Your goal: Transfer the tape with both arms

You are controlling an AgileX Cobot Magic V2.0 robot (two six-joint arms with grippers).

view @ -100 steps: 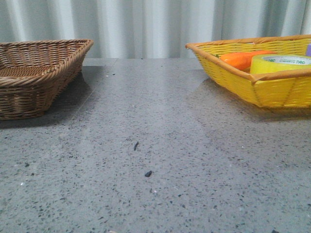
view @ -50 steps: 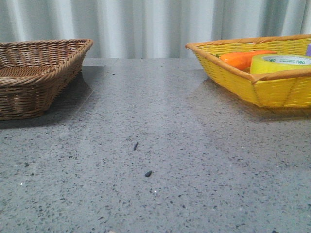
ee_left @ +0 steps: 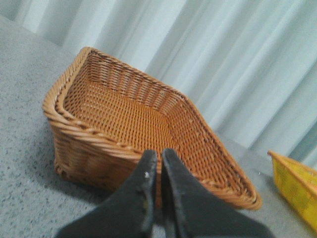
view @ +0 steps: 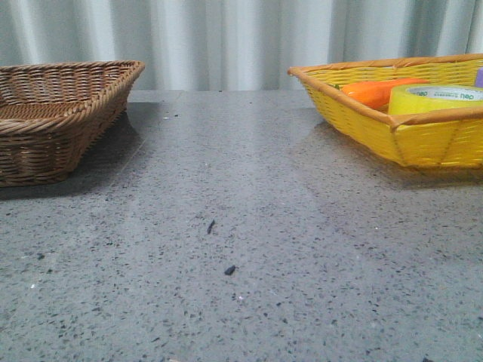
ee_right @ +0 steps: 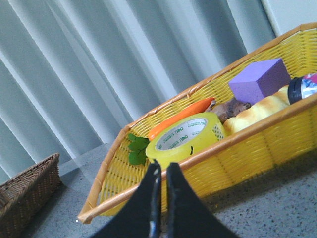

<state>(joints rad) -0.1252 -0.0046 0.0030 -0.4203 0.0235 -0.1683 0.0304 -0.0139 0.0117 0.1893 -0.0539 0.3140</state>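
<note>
Nothing has changed over the last second: in the front view the tape [view: 435, 98], the yellow basket [view: 423, 143] and the brown basket [view: 53, 124] sit exactly where they sat before, and no arm shows there. That suggests the task has not really begun; the pick-up is still ahead.

The tape lies flat inside the yellow basket, close behind its near wall, just beside the carrot [ee_right: 181, 116]. From the right wrist view, a purple block [ee_right: 258, 79], a pale bread-like piece [ee_right: 260, 113] and a dark-capped item at the frame edge share the basket further along.

The right gripper [ee_right: 161, 171] is apart from the basket, aimed toward the tape, its fingers pressed almost together with only a thin slit between them and nothing held. The left gripper [ee_left: 159, 158] looks the same, closed to a slit and holding nothing, facing the brown basket [ee_left: 138, 124], which has nothing in it.

As for writing, the white core of the tape [ee_right: 185, 136] carries small dark print. In the front view the end of it reads something like "neo", though the letters are too small to be sure. No other label is legible.
</note>
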